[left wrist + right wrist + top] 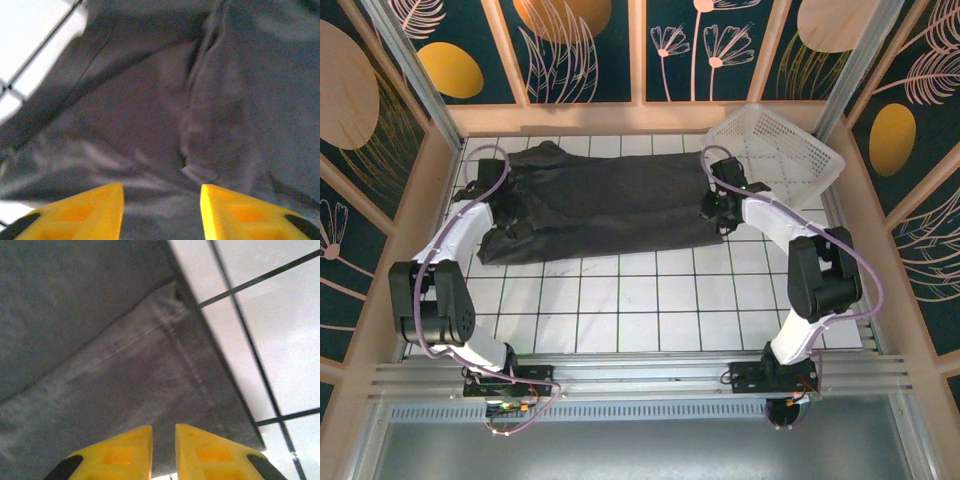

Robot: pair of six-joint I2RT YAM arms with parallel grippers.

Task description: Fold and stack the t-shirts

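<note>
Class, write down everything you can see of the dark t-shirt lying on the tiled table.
The t-shirt is dark charcoal, soft, creased fabric with no print, laid flat as a rough wide band across the far part of the white tiled table. Its left end is bunched; its right end lies straight, showing a stitched hem. The left gripper hangs open over the left end, the right gripper over the right corner; contact cannot be told.

Blurred t-shirt [165, 100] beneath left fingers [90, 210]

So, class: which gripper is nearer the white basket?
Right. The right gripper is beside the basket, at the t-shirt's end; the left gripper is at its opposite end.
</note>
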